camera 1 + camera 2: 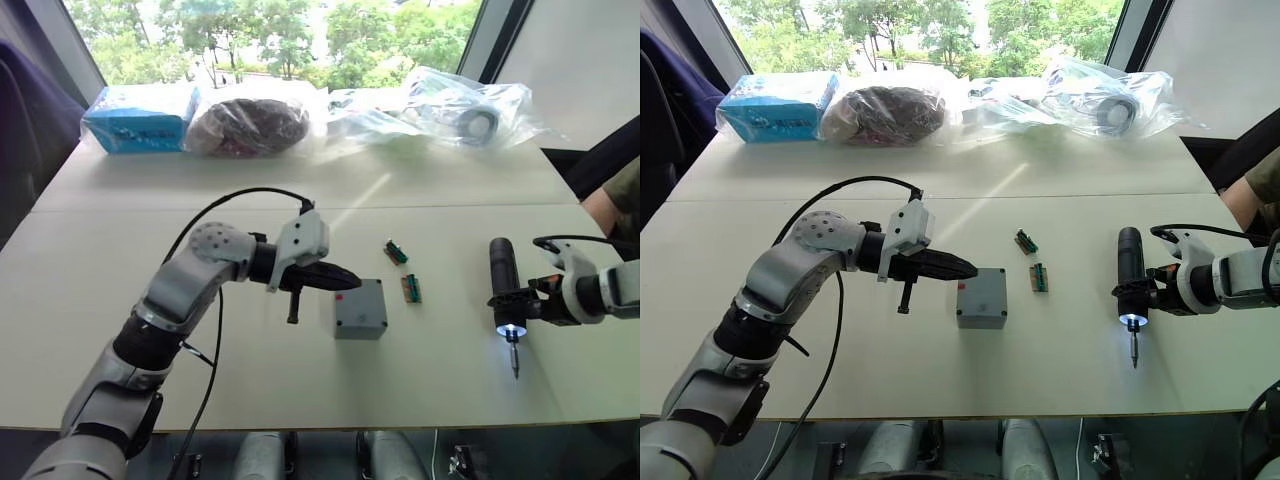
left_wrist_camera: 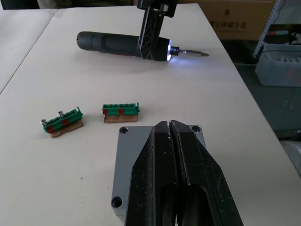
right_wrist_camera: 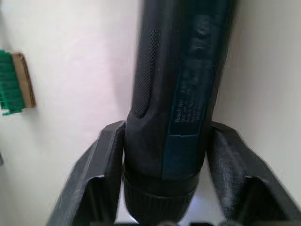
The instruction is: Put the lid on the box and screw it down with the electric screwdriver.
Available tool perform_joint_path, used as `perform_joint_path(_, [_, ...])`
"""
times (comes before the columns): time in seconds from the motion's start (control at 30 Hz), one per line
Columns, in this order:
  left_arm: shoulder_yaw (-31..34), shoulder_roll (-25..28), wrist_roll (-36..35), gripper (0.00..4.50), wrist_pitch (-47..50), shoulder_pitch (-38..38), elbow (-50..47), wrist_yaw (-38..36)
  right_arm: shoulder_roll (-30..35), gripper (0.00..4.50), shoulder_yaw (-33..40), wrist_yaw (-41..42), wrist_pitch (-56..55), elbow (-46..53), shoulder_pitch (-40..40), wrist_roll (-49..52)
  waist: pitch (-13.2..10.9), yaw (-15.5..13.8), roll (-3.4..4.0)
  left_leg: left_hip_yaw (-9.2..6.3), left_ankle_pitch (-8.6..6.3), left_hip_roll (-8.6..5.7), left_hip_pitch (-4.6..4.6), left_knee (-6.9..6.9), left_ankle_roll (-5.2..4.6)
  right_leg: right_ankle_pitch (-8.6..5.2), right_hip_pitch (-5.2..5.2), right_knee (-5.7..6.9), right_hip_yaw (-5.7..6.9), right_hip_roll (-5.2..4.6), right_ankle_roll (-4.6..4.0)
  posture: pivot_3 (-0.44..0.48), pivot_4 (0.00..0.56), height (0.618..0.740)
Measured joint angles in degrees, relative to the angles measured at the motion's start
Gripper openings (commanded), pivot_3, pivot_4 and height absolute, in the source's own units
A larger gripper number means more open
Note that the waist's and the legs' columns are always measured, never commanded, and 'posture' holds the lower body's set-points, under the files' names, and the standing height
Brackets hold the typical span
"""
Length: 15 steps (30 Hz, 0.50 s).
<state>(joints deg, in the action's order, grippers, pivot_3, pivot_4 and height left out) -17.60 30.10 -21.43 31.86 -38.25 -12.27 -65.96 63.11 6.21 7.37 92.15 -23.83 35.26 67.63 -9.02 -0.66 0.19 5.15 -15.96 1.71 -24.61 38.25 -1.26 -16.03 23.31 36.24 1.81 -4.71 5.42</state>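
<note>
Grey lid (image 2: 141,155) already sits on the box (image 1: 360,310) mid-worktop (image 1: 120,250), left pincer (image 1: 345,281) clenched empty above it. Right pincer (image 1: 520,303) grasps the electric screwdriver (image 1: 503,285) (light on) toward the right edge; screwing remains, apparently.

The box (image 1: 360,309) was plain grey with its grey lid (image 2: 141,160) on top and a small red mark on its left face. The electric screwdriver (image 1: 502,280) on the right was black with a dark blue label, its near tip glowing bluish-white. Both end effectors, left (image 1: 345,280) and right (image 1: 519,303), were black. Two green terminal strips (image 1: 404,272) had tan bases and red spots. The surface (image 1: 120,250) was off-white; far left lay a bright blue packet (image 1: 140,118).
</note>
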Motion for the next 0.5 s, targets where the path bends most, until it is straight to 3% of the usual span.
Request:
perform_joint_path(0.07, [0.0, -0.5, 0.4, 0.0, 0.0, 0.0, 0.9, 0.7, -0.5, 4.42, 0.8, 0.7, 0.0, -0.3, 0.4, -2.3, 0.0, 0.0, 0.0, 0.0, 0.0, 0.02, 0.01, 0.0, 0.01, 0.0, -0.01, 0.0, 0.0, 0.02, 0.0, 0.0, 0.15, 0.74])
perform_joint_path(0.33, [0.8, -0.9, 2.1, 0.0, -1.7, -0.6, 8.2, 2.3, -1.1, 4.42, 1.4, 5.6, -0.1, 4.5, -0.2, -8.4, 0.0, 0.0, 0.0, 0.0, 0.01, 0.02, 0.01, 0.02, 0.02, 0.01, -0.01, 0.01, 0.0, 0.02, 0.01, 0.0, 0.15, 0.74])
perform_joint_path(0.5, [4.9, 1.5, 2.1, 0.0, -2.5, -3.3, 13.0, 2.3, 1.2, 4.42, 2.2, 10.6, -4.7, 10.1, 3.2, -13.9, 0.0, 0.1, 0.0, 0.01, 0.02, 0.02, 0.01, 0.01, 0.03, 0.01, 0.03, 0.05, 0.0, 0.03, 0.01, 0.0, 0.15, 0.74])
